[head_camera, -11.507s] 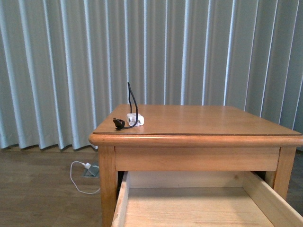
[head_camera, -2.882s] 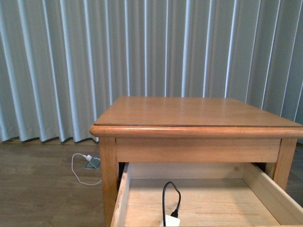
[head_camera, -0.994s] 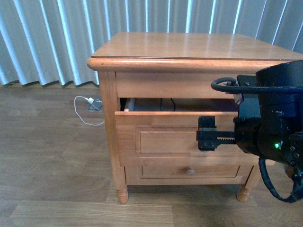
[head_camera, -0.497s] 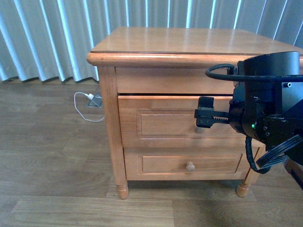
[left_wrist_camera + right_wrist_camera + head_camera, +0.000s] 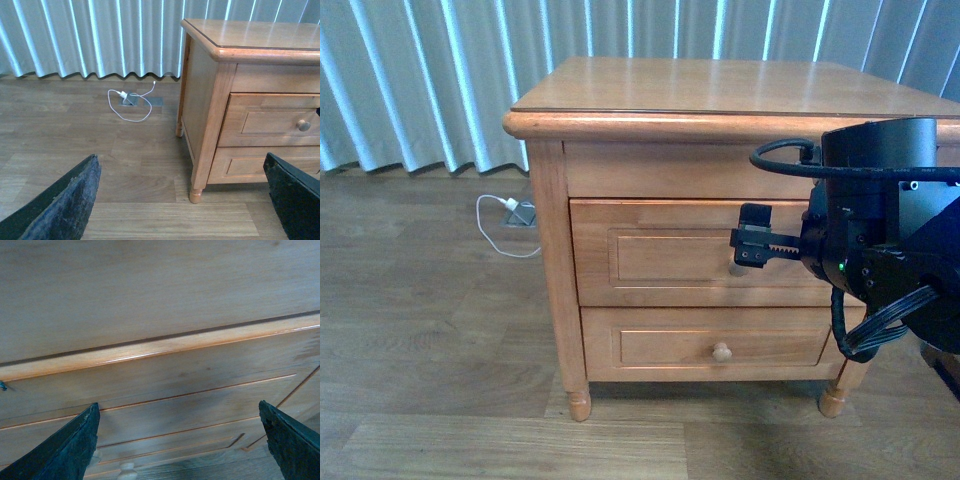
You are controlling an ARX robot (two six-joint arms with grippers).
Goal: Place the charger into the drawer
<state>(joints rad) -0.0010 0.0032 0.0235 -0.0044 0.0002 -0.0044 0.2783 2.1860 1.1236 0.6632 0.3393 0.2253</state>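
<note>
The upper drawer [image 5: 660, 255] of the wooden nightstand is fully shut, its front flush with the frame. The charger is hidden; its white block and black cable show in no view. My right gripper [image 5: 748, 248] is open and empty, right in front of the drawer front at its knob, which it partly hides. In the right wrist view the open gripper [image 5: 178, 412] faces the drawer's panel [image 5: 165, 390] from very close. My left gripper [image 5: 180, 160] is open and empty, over the floor to the left of the nightstand; the drawer [image 5: 270, 122] and its knob [image 5: 303, 125] show there.
The similar lower drawer [image 5: 720, 345] is shut beneath. A white charger with a white cable [image 5: 505, 215] lies on the wood floor by a floor socket, left of the nightstand, also in the left wrist view [image 5: 125, 97]. Curtains [image 5: 420, 70] hang behind.
The upper drawer, open by a gap one second ago, has slid in and is shut. My right gripper has moved in with it and stays at its front.
</note>
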